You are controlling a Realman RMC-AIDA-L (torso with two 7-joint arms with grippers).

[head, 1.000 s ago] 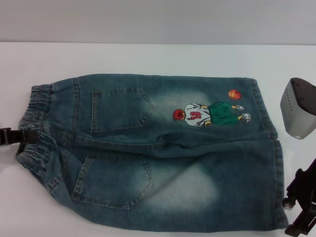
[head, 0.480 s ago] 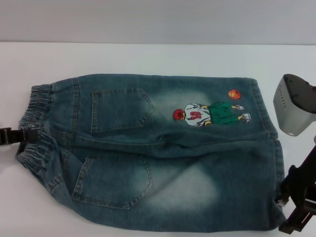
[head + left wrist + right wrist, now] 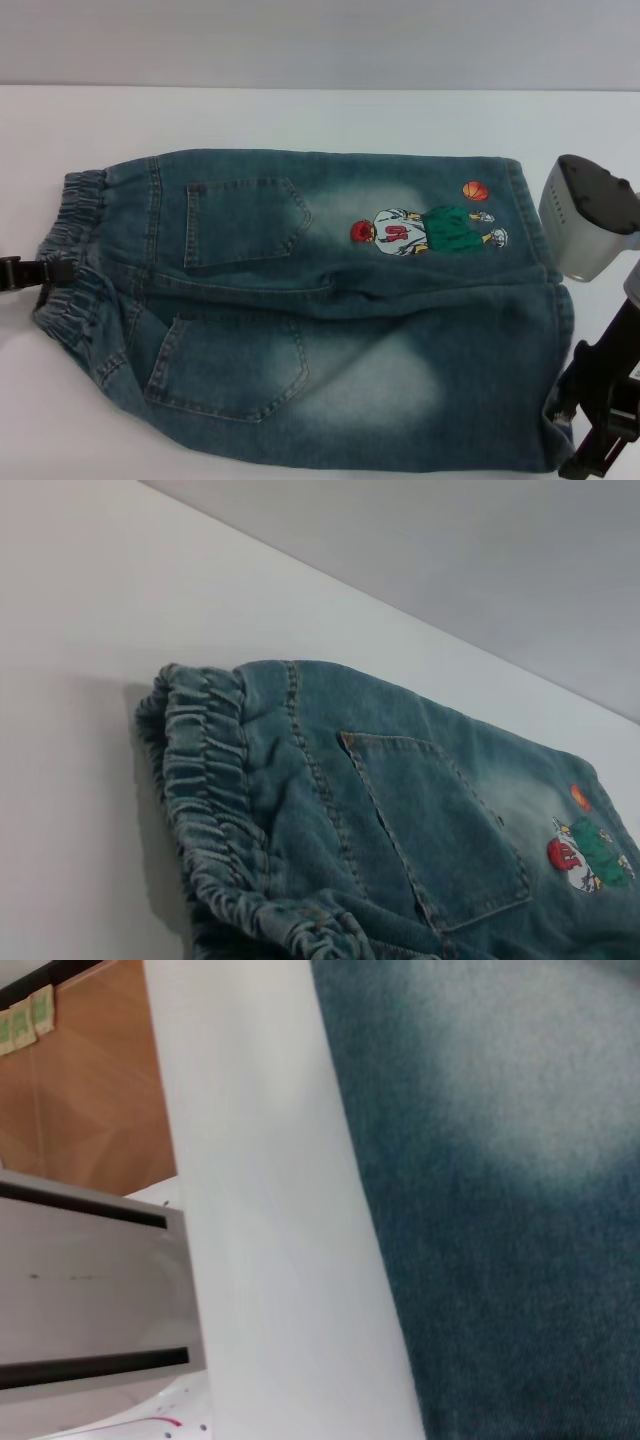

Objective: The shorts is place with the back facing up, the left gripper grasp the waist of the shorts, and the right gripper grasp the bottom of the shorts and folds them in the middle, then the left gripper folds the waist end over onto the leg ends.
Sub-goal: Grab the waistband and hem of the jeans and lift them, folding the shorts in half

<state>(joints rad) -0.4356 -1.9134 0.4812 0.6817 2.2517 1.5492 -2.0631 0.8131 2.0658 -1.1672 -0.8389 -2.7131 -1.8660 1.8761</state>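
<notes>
Blue-green denim shorts (image 3: 330, 300) lie flat and back-up on a white table (image 3: 300, 115), waist (image 3: 72, 270) toward the robot's left and the two stitched leg hems (image 3: 558, 330) toward its right; both back patch pockets face up, and the embroidered basketball player (image 3: 425, 230) with its orange ball (image 3: 475, 190) sits on the far leg. The left gripper (image 3: 35, 273) reaches in from the left edge at table level, its black tip touching the middle of the ruffled waist; whether its jaws are spread or clamped on the band cannot be told. The right gripper (image 3: 590, 400) hangs at the near right corner, right up against the hem of the near leg; the denim there is slightly lifted, but its grip cannot be told either; the arm's grey housing (image 3: 585, 215) stands just beyond the far hem.
</notes>
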